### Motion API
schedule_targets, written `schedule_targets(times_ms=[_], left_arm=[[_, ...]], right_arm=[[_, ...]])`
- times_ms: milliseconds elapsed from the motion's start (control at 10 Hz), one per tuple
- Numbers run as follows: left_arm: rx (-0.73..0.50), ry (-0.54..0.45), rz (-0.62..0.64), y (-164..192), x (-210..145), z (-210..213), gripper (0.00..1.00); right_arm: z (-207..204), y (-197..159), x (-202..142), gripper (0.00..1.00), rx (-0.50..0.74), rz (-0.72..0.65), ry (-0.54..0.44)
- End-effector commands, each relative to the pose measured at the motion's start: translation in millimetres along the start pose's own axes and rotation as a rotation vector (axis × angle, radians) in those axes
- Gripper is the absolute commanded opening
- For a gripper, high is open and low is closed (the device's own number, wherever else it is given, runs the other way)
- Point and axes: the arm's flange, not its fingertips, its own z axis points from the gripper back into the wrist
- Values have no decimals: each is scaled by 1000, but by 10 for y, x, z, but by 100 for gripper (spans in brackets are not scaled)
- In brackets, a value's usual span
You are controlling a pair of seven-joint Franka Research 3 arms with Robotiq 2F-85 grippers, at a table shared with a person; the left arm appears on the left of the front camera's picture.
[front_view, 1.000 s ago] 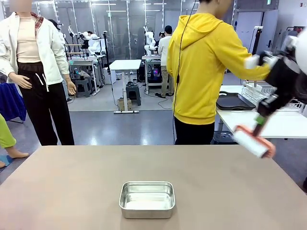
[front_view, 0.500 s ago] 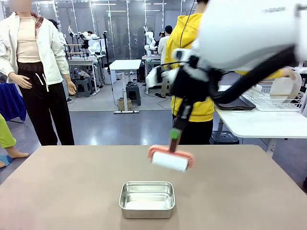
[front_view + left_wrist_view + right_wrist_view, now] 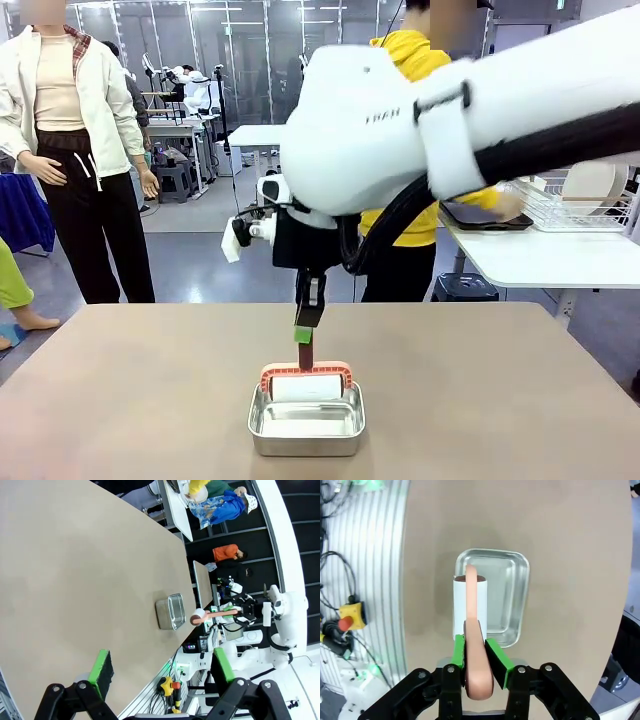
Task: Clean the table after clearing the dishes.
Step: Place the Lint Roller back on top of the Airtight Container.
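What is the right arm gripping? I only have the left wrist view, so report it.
Observer: The right gripper is shut on the lint roller, green pads on both sides of its pink handle.
Operator: Report where the roll sits.
Observer: From the front, it hangs at the far rim of the steel pan; I cannot tell whether they touch.
Operator: Report the person.
Observer: The person in yellow stands at the white side table, a hand at a dark tray.
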Motion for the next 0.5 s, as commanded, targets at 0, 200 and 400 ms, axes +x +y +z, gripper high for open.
schedule_targets(times_ms=[0,200,400], left_arm=[[2,-2,14,-50,-10,22,100],[2,-2,14,-50,-10,22,100],[2,-2,14,-50,-10,22,100]], right_arm=[[-148,-140,-27,24,-44,0,-17],[-120,-119,-19,24,-17,-6,-1],[-120,-119,-19,24,-17,-6,-1]])
